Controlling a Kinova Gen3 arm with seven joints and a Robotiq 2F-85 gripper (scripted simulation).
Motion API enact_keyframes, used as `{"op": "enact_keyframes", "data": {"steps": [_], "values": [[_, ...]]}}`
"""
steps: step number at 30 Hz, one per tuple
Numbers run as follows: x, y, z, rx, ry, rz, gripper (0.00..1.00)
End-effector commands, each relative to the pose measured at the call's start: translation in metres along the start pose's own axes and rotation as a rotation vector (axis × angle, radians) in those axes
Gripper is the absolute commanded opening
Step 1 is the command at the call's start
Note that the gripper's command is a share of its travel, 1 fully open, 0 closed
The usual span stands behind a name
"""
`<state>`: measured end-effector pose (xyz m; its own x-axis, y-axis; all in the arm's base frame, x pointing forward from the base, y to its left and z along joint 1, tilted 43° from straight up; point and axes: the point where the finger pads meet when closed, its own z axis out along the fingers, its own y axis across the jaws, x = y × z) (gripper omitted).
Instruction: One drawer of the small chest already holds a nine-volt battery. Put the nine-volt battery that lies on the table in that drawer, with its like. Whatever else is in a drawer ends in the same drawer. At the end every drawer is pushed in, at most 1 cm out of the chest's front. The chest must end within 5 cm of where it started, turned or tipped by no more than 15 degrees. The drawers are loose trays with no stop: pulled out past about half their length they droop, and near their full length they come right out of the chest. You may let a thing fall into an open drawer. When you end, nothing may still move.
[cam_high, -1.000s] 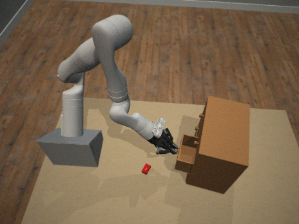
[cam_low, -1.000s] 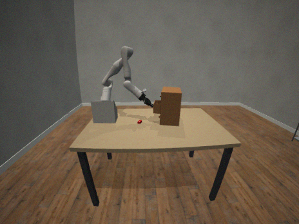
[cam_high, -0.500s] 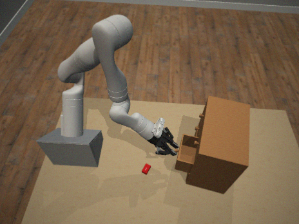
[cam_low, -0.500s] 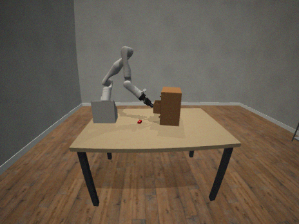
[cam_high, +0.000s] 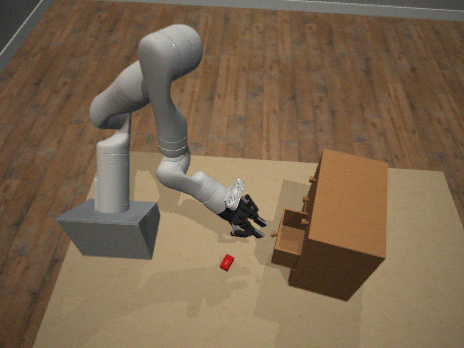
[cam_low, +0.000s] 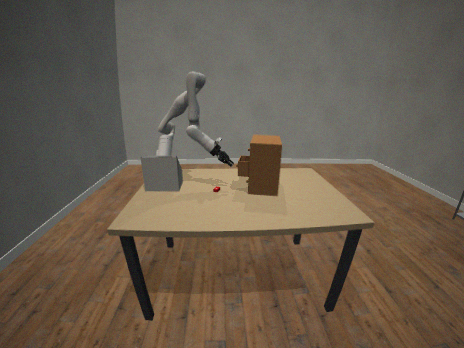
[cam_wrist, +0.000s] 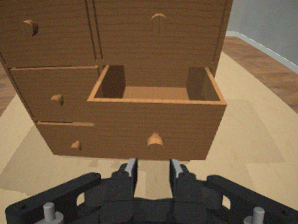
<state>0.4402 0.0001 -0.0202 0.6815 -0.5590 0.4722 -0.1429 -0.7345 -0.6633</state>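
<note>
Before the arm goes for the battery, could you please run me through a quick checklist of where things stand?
1. Gripper free of the knob, jaws parted and holding nothing: ok.
2. Open drawer pulled out only part way, sitting level, no droop: ok.
3. A battery already inside the open drawer: not ok. The wrist view shows its floor bare as far as can be seen, so this may be the wrong drawer.
4. Other drawers pushed in: ok.
5. Red battery lying on the table, apart from the gripper and within plain sight: ok.
6. Chest upright and square: ok.
</note>
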Motion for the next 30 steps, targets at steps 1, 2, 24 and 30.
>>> {"op": "enact_keyframes", "data": {"steps": [1,2,24,30], "values": [[-0.01,0.001,-0.01,-0.003,-0.006,0.013,0.33],[-0.011,0.001,-0.012,-0.003,-0.006,0.013,0.33],[-0.029,0.001,-0.063,0.001,-0.014,0.019,0.33],[-0.029,0.001,-0.064,0.002,-0.015,0.02,0.33]]}}
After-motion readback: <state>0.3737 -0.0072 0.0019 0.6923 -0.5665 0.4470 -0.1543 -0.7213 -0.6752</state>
